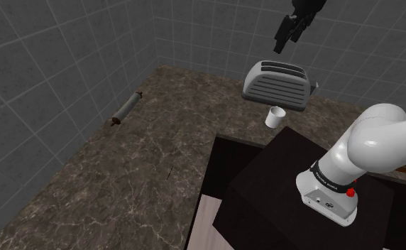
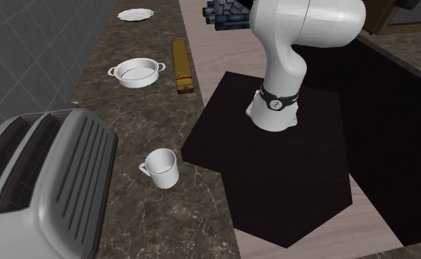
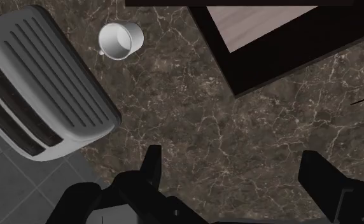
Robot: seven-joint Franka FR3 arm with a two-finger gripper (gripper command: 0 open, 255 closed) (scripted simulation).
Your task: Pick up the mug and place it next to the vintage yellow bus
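Mug (image 2: 161,168) is sitting upright on the dark marbled desk (image 1: 116,170), mouth up, just beside the toaster (image 1: 278,85) and near a corner of the black stand (image 2: 275,176). In the second exterior view its handle is pointing toward the toaster.

The claw (image 3: 233,162) is hanging high above the desk with its fingers spread wide, gripping nothing. In the wrist view bare desk is lying between them, and the mug is sitting off to one side, so the approach is not yet lined up.

A long yellow-brown thing (image 2: 180,66), which I am taking for the bus though its shape is hard to read, is lying near the desk's edge, well apart from the mug and near a white two-handled pot (image 2: 136,72).

Several things could be going wrong from here:
- The toaster is crowding one side of the mug, so a finger coming down there may be striking the toaster or catching the handle.
- A finger landing on the rim would likely be tipping the mug or pushing it aside.
- At the drop, the desk's edge and the pot are leaving little room, so a careless release may be nudging the bus or sending the mug over
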